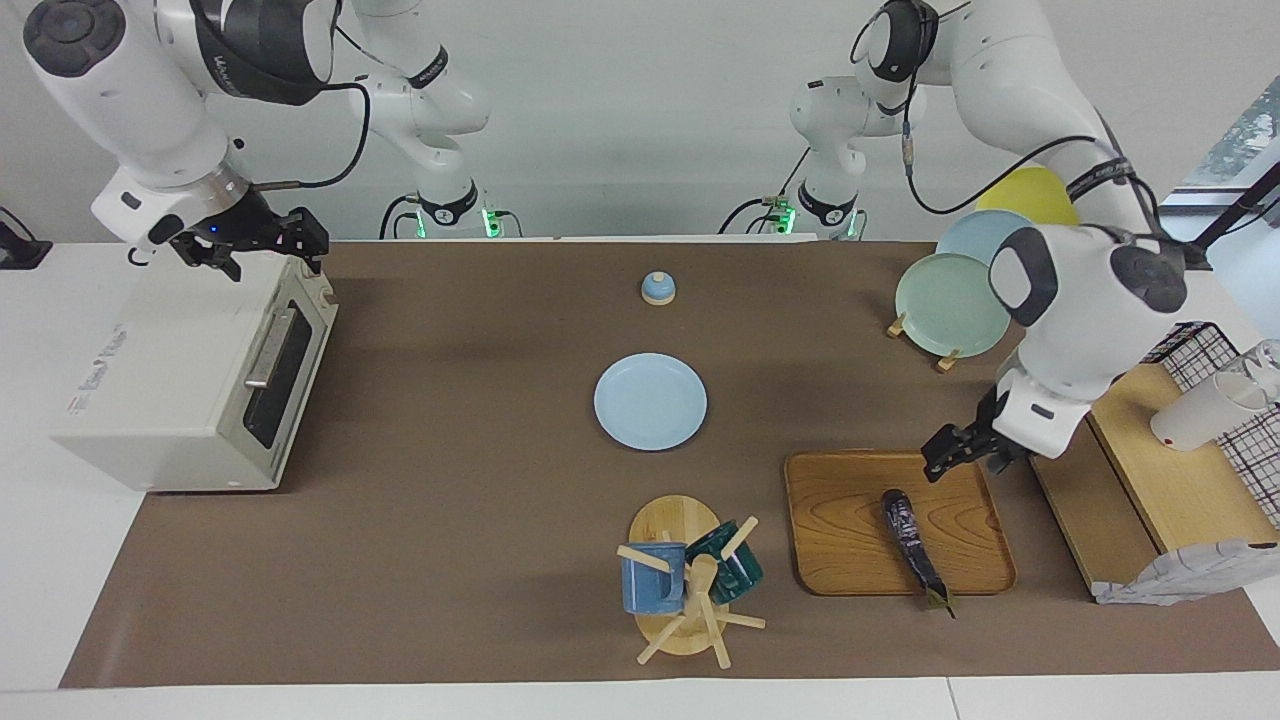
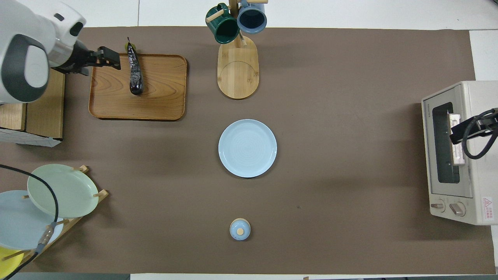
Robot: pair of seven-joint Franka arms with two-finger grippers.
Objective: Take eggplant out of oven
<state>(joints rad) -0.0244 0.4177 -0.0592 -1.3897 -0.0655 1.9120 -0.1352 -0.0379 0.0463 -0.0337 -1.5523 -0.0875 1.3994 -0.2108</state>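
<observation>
Left gripper (image 1: 950, 462) hangs open and empty over the wooden tray (image 1: 840, 500), the eggplant (image 1: 910, 538) lying on that tray, stem tip poking over its rim. Right gripper (image 1: 268, 243) hovers open over the closed oven (image 1: 190, 370). Looks like the wrap-up: both arms just need to clear away.

the oven (image 2: 459, 151) is cut off by the overhead view's edge, and its dark glass door hides whatever is inside. the right hand (image 1: 265, 245) over its top covers part of the door handle in that view. the left hand (image 1: 965, 452) fingers are plain to see.
</observation>
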